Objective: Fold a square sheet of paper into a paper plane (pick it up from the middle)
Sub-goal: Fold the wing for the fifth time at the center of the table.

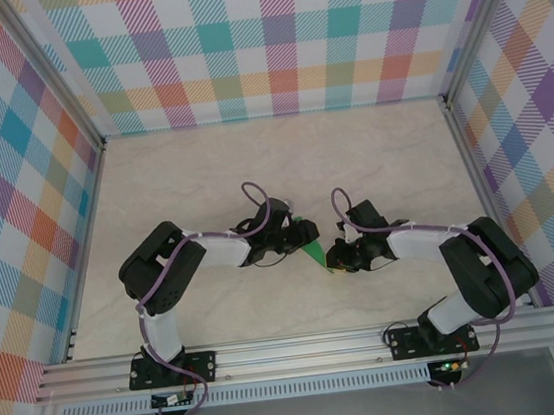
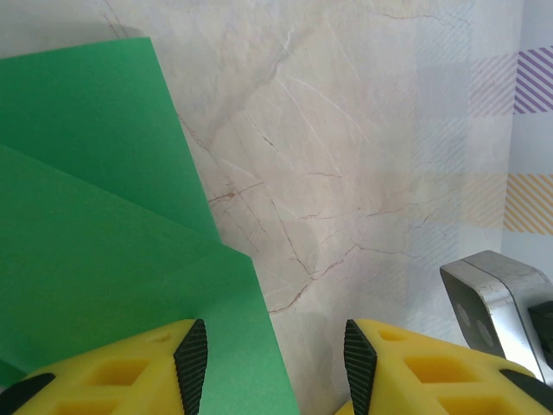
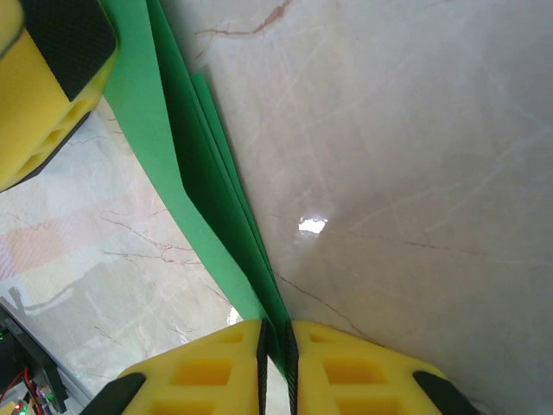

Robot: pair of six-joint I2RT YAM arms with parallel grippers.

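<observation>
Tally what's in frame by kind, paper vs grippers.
Folded bright green paper sheet: 1
Yellow two-finger grippers: 2 (left gripper open, right gripper pinching the sheet's edge)
Total: 3

Lighting: bright, even, diffuse from overhead — shadows soft and faint. Table: 1 small white glare spot in the right wrist view, mild sheen around it. Green paper: inner folds shaded darker. Focus: top view sharp; wrist views slightly soft at near edges.
</observation>
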